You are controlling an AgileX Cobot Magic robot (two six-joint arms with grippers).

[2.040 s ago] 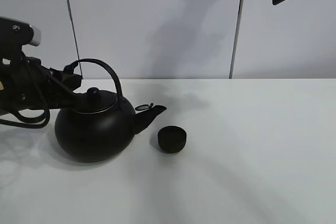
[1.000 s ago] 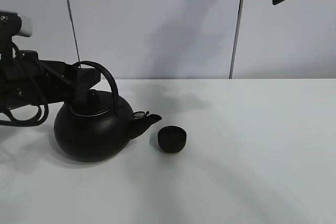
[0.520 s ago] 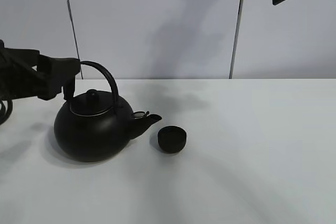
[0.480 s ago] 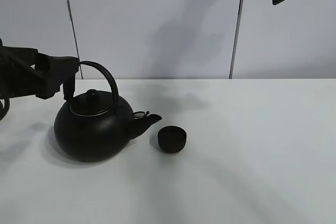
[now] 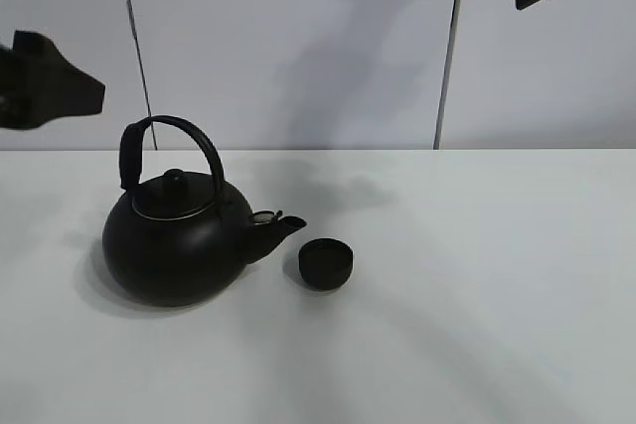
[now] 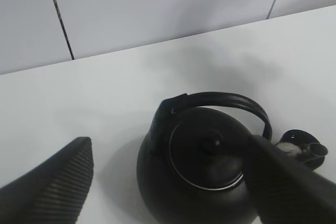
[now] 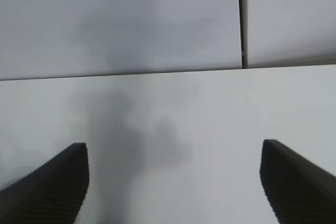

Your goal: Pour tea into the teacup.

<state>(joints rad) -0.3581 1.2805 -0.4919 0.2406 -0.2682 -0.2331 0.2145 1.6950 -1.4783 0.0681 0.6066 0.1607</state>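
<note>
1. The teacup point(image 5: 326, 263), small, round and black, sits upright on the white table point(image 5: 477, 285), near the table's middle in the high view.
2. A black kettle point(image 5: 177, 240) stands upright just to the cup's left; its spout point(image 5: 276, 230) points at the cup, its tip near the rim but apart from it.
3. The kettle's arched handle point(image 5: 169, 141) stands up over the lid point(image 6: 207, 153), with nothing gripping it.
4. The left gripper point(image 6: 168, 187) hangs above and to the left of the kettle, well apart from the cup; its two fingers are spread wide and hold nothing.
5. The right gripper point(image 7: 173, 182) is high at the upper right of the high view, well away from the cup, jaws wide apart and empty over bare table.
</note>
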